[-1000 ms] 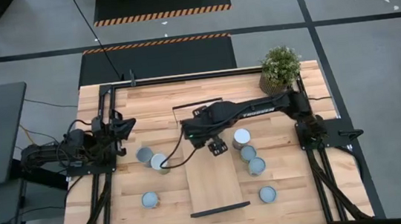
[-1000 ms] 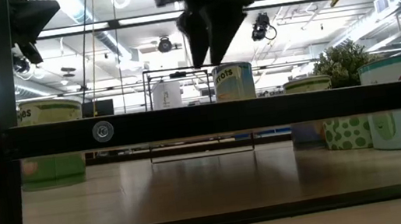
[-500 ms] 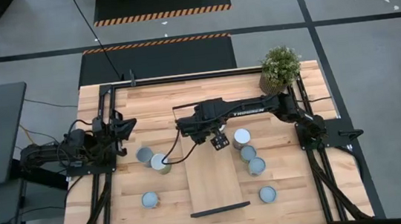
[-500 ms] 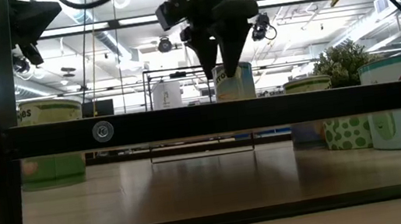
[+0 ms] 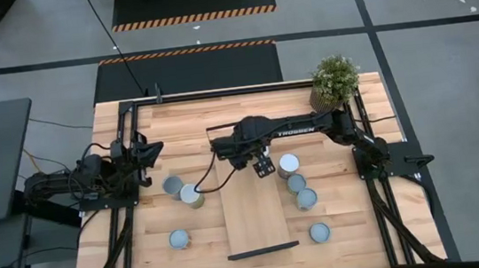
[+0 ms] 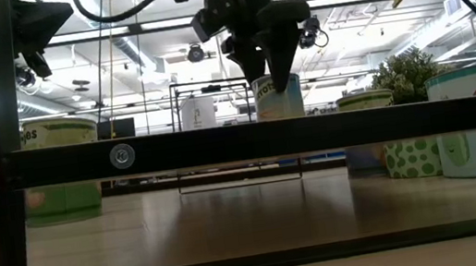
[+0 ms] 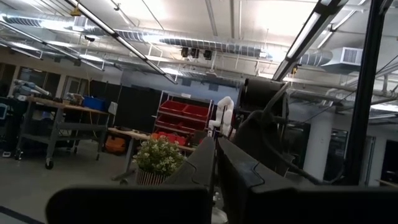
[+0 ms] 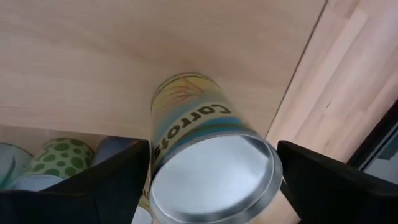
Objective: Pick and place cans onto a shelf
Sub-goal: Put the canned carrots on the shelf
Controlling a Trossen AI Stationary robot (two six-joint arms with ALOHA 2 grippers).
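A can with a yellow "Carrots" label (image 8: 211, 168) stands upright on the light-wood shelf (image 5: 253, 217), near its far end and right edge. My right gripper (image 5: 262, 165) is open and points down over this can, one finger (image 8: 93, 186) on each side of its shiny top. In the low view the gripper (image 6: 272, 77) covers the can's upper part (image 6: 278, 104). In the high view the gripper hides the can. My left gripper (image 5: 145, 151) waits shut at the table's left side, touching nothing. My right gripper comes at the can from above with its fingers on either side of the top rim (image 8: 267, 155). I cannot tell whether they touch it. The can stands upright on the shelf.
Several cans stand on the table right of the shelf (image 5: 288, 164) (image 5: 295, 182) (image 5: 306, 198) (image 5: 319, 232), and three stand left of it (image 5: 173, 186) (image 5: 191, 195) (image 5: 179, 238). A potted plant (image 5: 334, 79) is at the far right corner. Most of the shelf is bare.
My right gripper has gone a little toward the table's far edge and down, from above the carrots can to around its top. The can has stayed in place on the shelf.
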